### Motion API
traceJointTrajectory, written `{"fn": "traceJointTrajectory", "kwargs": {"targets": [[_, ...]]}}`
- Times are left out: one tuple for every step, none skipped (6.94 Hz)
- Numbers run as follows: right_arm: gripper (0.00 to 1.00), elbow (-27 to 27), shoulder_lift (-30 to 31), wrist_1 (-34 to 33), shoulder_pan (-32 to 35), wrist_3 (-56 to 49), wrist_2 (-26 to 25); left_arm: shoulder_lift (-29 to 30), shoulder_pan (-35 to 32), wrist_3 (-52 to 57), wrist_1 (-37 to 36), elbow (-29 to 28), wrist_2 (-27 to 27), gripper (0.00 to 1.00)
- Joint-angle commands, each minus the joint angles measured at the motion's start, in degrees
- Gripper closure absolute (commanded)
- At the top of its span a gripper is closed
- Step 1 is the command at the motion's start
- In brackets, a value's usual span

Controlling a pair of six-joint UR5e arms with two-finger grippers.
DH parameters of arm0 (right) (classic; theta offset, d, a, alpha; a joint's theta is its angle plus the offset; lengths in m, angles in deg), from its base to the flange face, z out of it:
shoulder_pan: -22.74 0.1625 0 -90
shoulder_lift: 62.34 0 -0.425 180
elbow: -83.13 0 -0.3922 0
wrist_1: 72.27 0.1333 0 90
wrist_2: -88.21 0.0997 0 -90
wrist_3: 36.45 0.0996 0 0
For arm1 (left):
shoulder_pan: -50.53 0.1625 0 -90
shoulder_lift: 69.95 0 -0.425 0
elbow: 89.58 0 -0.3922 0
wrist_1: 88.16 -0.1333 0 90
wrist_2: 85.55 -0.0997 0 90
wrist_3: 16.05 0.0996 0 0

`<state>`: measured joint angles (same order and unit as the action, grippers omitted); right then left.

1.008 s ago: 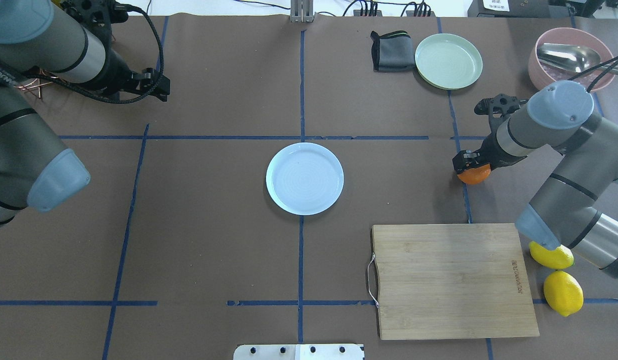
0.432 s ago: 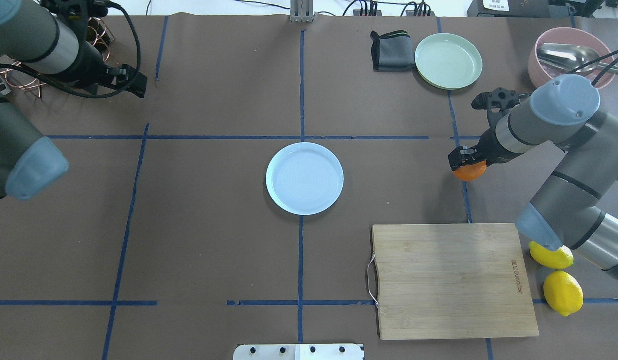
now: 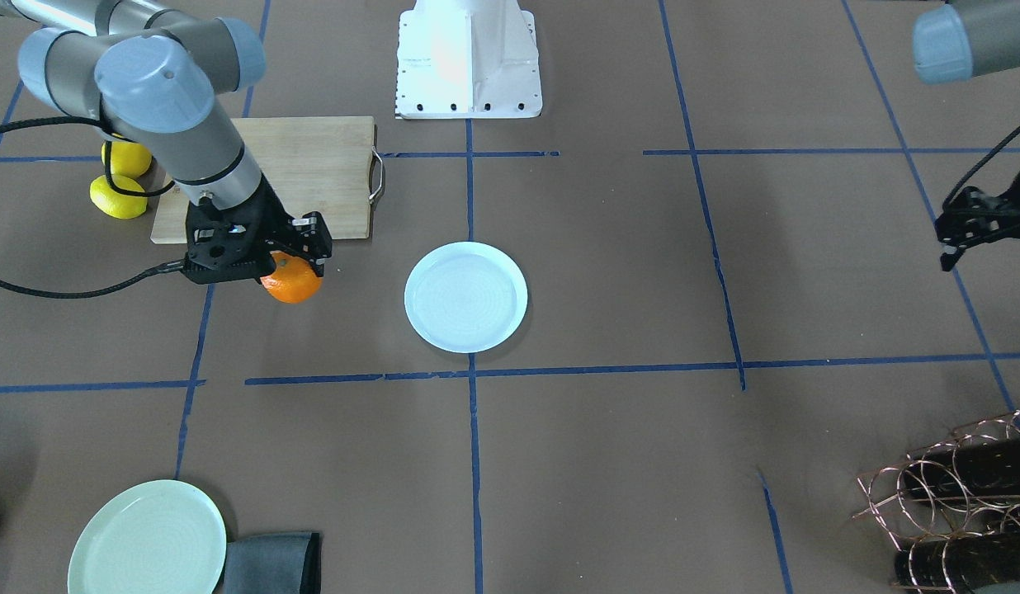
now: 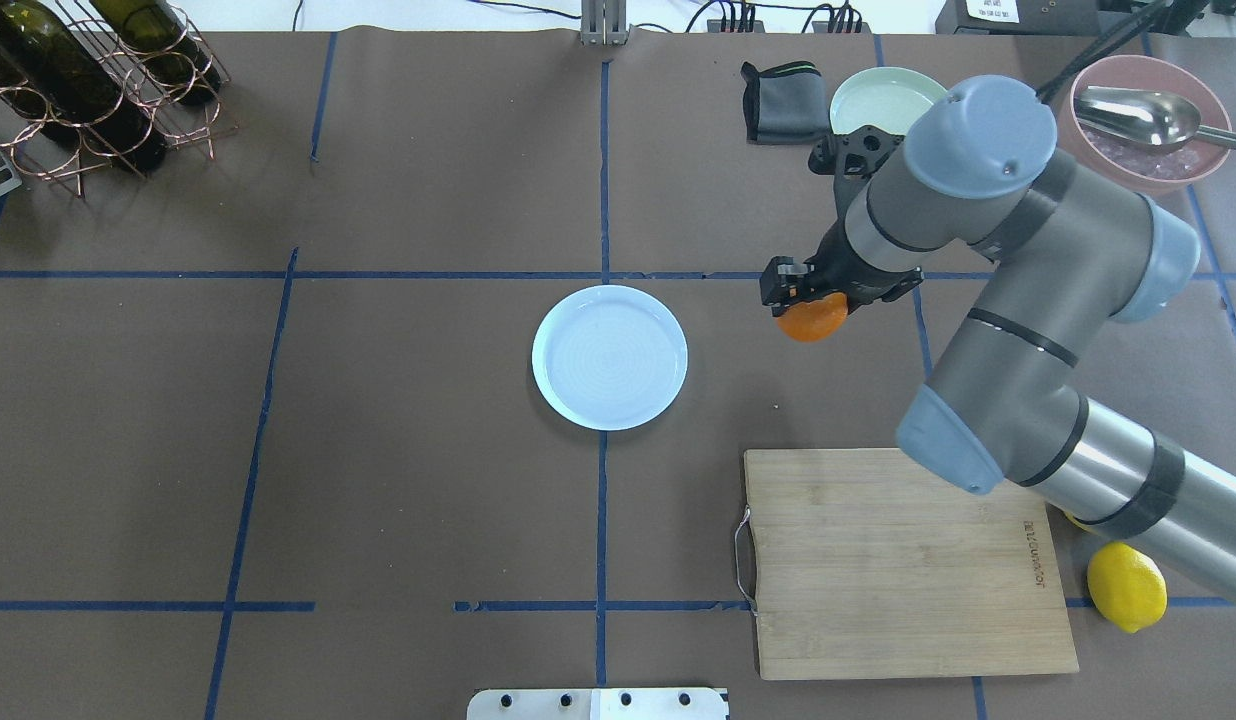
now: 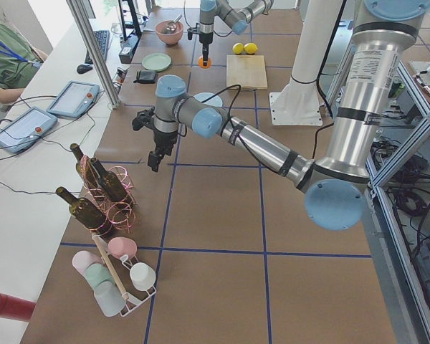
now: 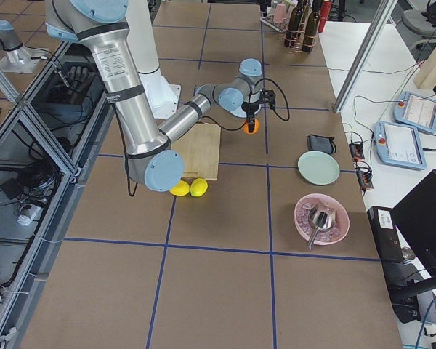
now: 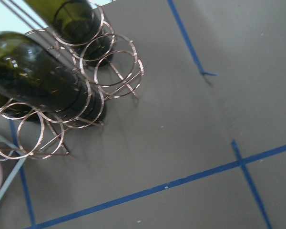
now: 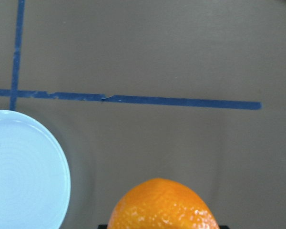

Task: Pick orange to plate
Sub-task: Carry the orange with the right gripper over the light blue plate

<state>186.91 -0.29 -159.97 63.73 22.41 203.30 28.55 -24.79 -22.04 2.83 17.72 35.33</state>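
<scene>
Orange (image 4: 813,322), round w/ pebbly skin, clamped in right jaws near smooth round plate (image 4: 610,357); left jaws: open, empty.

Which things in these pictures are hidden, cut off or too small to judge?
1) One lemon: overhead view, almost all under the right arm.
2) Fingers of the right hand: right wrist view, cut off by the bottom edge below the orange.
3) Left hand: front-facing view, small and dark at the edge; partly cut off.
4) Green plate: overhead view, partly behind the right arm.
</scene>
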Motion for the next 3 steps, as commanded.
{"fn": "traceJointTrajectory", "kwargs": {"targets": [[1.00, -4.0, -7.1, -0.6, -5.7, 5.0, -4.2, -8.1, -4.9, 14.4, 1.2, -1.5, 1.2, 0.00], [1.00, -8.5, -11.0, -0.6, -8.3, 5.8, -7.5, -8.5, -6.3, 18.4, 1.3, -3.0, 1.0, 0.00], [1.00, -14.5, -15.5, -0.2, -9.7, 5.9, -9.4, -8.4, -8.8, 18.6, 1.3, -4.9, 1.0, 0.00]]}}
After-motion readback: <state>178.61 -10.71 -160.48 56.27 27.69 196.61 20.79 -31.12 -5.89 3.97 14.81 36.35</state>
